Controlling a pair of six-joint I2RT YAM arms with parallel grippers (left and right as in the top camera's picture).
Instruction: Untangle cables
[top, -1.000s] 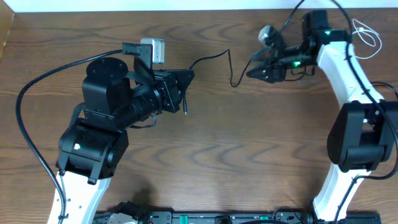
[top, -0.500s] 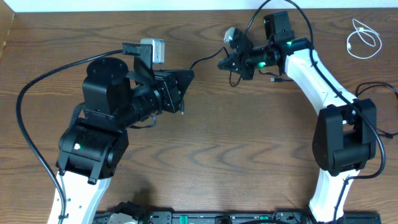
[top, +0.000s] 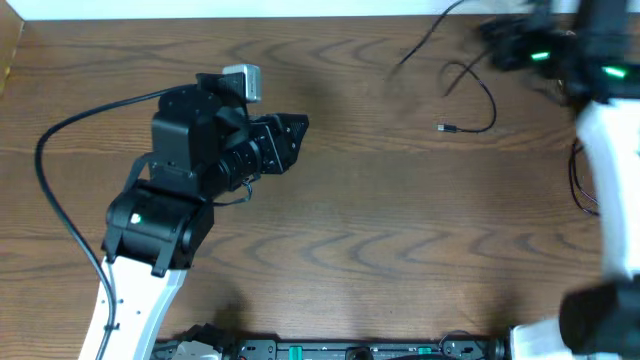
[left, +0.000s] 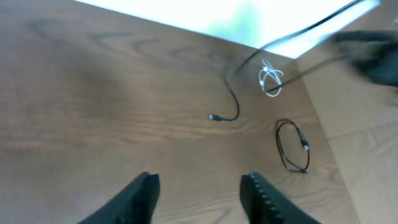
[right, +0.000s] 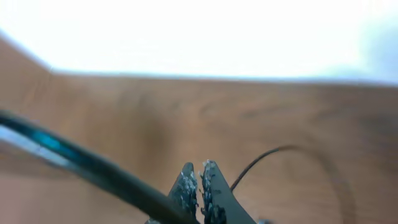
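Dragging the loose black cable (left: 235, 106): step in hand looks like drawing it clear of the other two, toward the far right of the table (top: 380, 250).
Right gripper (right: 198, 173): fingers pressed together. The cord leaves right beside the tips, so I read it as pinched on the loose black cable. Overhead view is blurred, so the exact grip point is unclear.
Left gripper (left: 199, 182): fingers apart, nothing between them, hovering over bare wood, well apart from every cable.
Plug (top: 441, 127): free end lies on the wood with the cord curving away from it.
White cable (left: 270, 81): small loop near the far edge, just beside the raised run of the black one.
Coiled black cable (left: 292, 146): lies in its own loop, apart from both.
Doing it well: pull slow and low, away from the white loop so the raised run doesn't sweep it. Watch the plug for snags, lay the cord straight on open wood, then let go.
Risk: thin cord may slip out of the pinch.
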